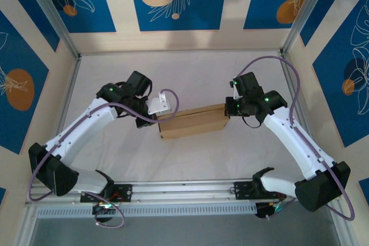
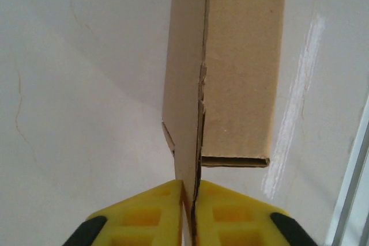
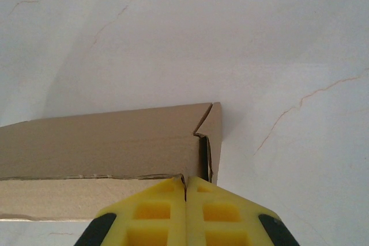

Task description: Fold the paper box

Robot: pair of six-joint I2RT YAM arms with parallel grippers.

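The paper box (image 1: pixel 193 122) lies mid-table, a brown cardboard form folded into a long shallow shape. My left gripper (image 1: pixel 157 120) is at its left end. In the left wrist view the yellow fingers (image 2: pixel 144 211) are shut on a thin upright cardboard panel of the paper box (image 2: pixel 242 67), and the left gripper (image 2: pixel 190 191) pinches that panel edge-on. My right gripper (image 1: pixel 229 108) is at the box's right end. In the right wrist view the right gripper (image 3: pixel 185 185) is shut on the top edge of a wall of the paper box (image 3: pixel 104 136), beside a corner flap (image 3: pixel 212 136).
The white table surface (image 1: pixel 190 79) surrounds the box on all sides. Metal frame posts (image 1: pixel 68 44) and patterned blue walls border the table. A rail (image 1: pixel 184 191) runs along the near edge between the arm bases.
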